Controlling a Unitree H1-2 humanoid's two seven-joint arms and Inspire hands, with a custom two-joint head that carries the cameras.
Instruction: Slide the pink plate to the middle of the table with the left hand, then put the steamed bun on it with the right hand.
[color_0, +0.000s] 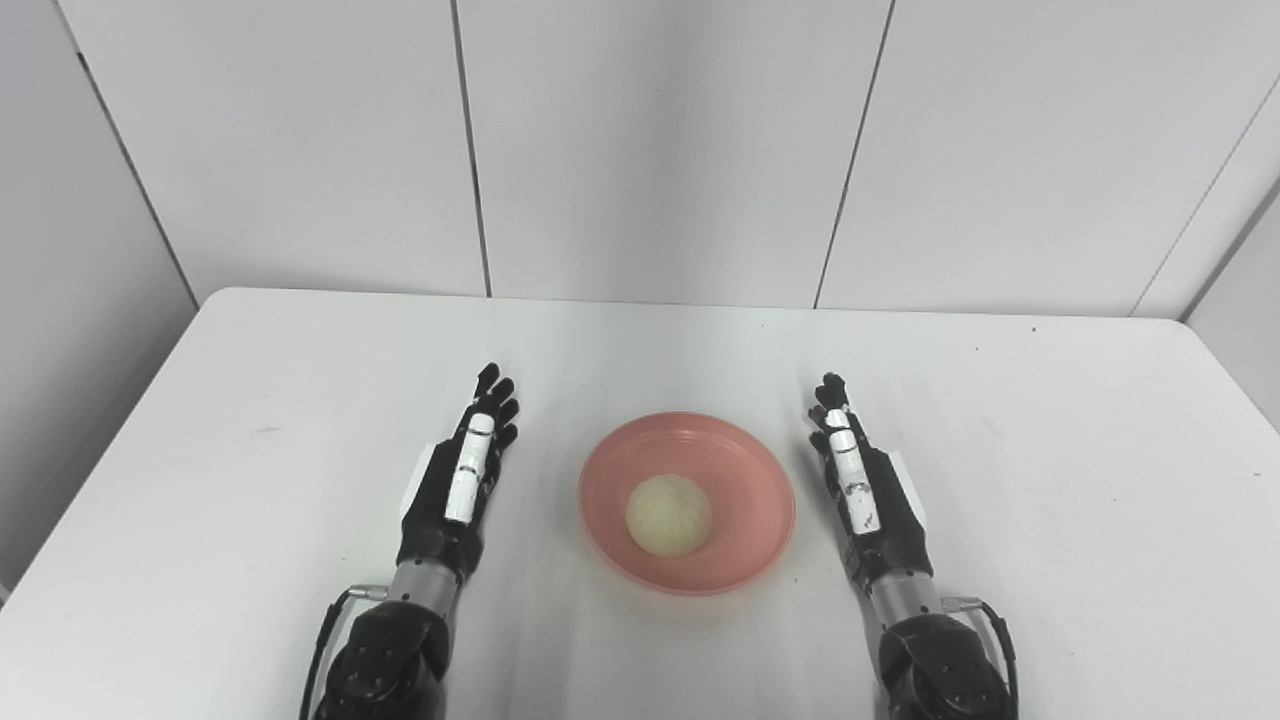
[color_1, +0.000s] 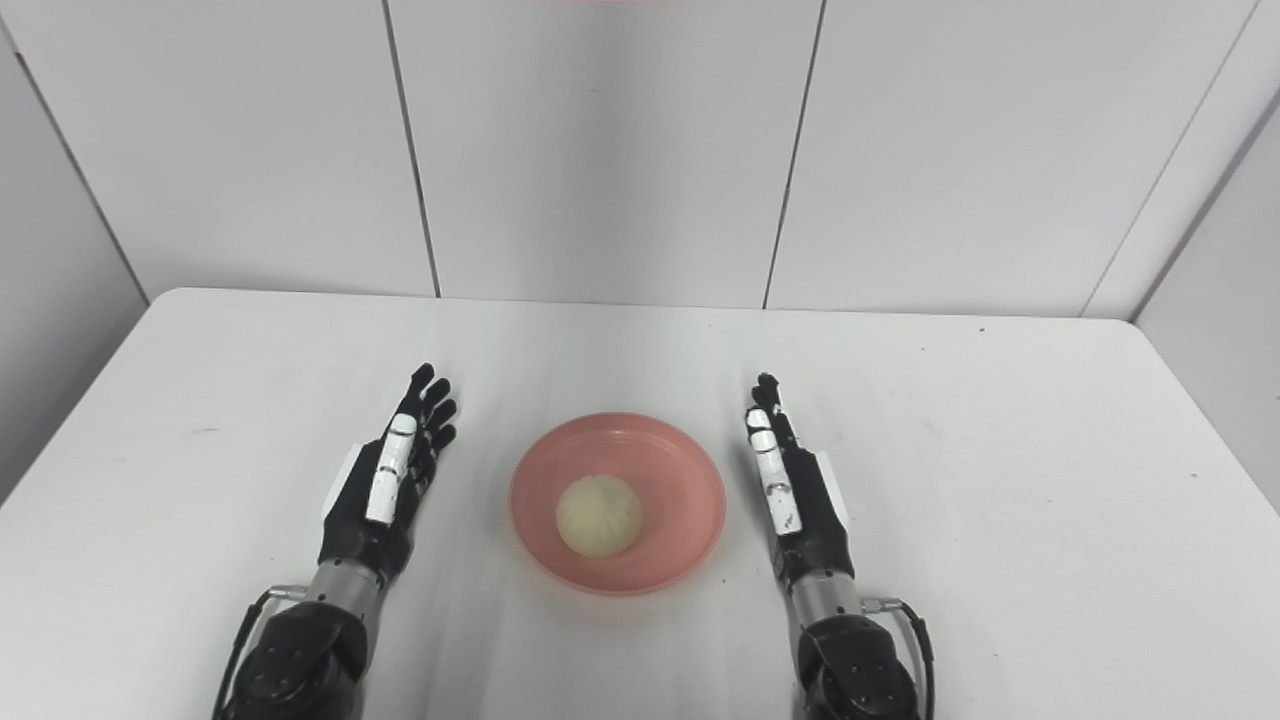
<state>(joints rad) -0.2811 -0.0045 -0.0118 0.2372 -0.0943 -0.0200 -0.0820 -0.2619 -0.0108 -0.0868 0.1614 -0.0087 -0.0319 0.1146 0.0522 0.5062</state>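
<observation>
Left hand: empty, fingers stretched out and apart, resting on the white bench left of the plate, clear of its rim.
Pink plate: mid-bench, between both hands.
Steamed bun: sitting on the plate.
Right hand: empty, fingers extended, right of the plate, not touching.

The 2 head cameras sit side by side, looking down and forward over the white table toward the paneled wall (the right eye view set slightly rightward). Both share nearly the whole tabletop, from middling range, the arms entering at the bottom edge.
</observation>
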